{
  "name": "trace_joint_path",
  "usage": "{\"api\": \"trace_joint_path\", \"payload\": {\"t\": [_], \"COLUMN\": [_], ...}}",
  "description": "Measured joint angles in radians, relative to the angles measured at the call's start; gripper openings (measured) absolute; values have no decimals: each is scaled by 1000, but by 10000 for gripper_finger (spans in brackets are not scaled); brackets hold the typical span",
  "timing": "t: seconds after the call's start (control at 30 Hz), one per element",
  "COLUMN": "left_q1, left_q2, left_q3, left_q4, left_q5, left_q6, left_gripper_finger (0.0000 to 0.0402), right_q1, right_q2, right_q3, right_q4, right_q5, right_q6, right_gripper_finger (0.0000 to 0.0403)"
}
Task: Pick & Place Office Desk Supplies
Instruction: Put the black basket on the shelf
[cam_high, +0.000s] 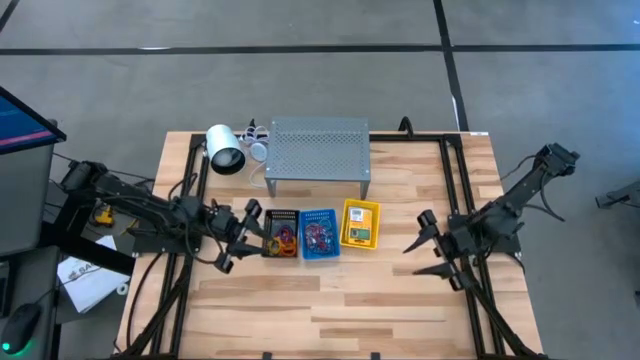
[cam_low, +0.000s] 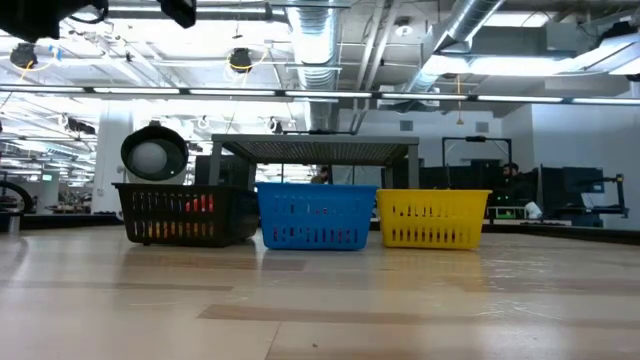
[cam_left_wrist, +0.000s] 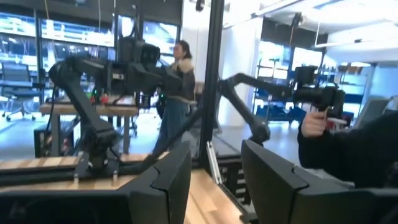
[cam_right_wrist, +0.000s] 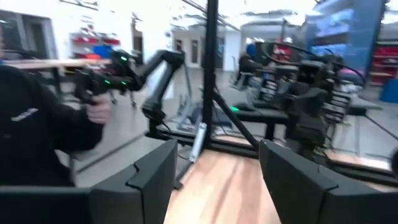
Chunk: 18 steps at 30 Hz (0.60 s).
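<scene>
On the wooden worktop (cam_high: 330, 300), high view: black (cam_high: 281, 234), blue (cam_high: 319, 234) & yellow (cam_high: 360, 223) plastic baskets sat in a row holding rubber-band loops (cam_high: 318, 235) & a crayon box (cam_high: 360, 229). Left gripper (cam_high: 240, 236) beside black basket, fingers apart; right gripper (cam_high: 430, 248) well apart, fingers spread. Low view: baskets before grey perforated shelf (cam_low: 315, 150).

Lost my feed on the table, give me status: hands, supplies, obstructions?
Left hand open beside black basket. Right hand open, clear of yellow basket. Supplies in three baskets. Nothing in the way.
</scene>
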Motion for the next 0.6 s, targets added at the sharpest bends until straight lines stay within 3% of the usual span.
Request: {"api": "trace_joint_path", "payload": {"t": [0.17, 0.33, 0.6], "left_q1": [-6, -6, -6], "left_q2": [0, 0, 0], "left_q3": [-12, -12, -12], "left_q4": [37, 37, 37], "left_q5": [0, 0, 0], "left_q6": [2, 3, 81], "left_gripper_finger": [136, 136, 136], "right_q1": [0, -8, -128], "right_q2": [21, 86, 143], "right_q3": [-19, -54, -58], "right_q4": [87, 192, 255], "right_q5": [-81, -84, -85], "right_q6": [-40, -112, -167], "right_gripper_finger": [223, 223, 223]}}
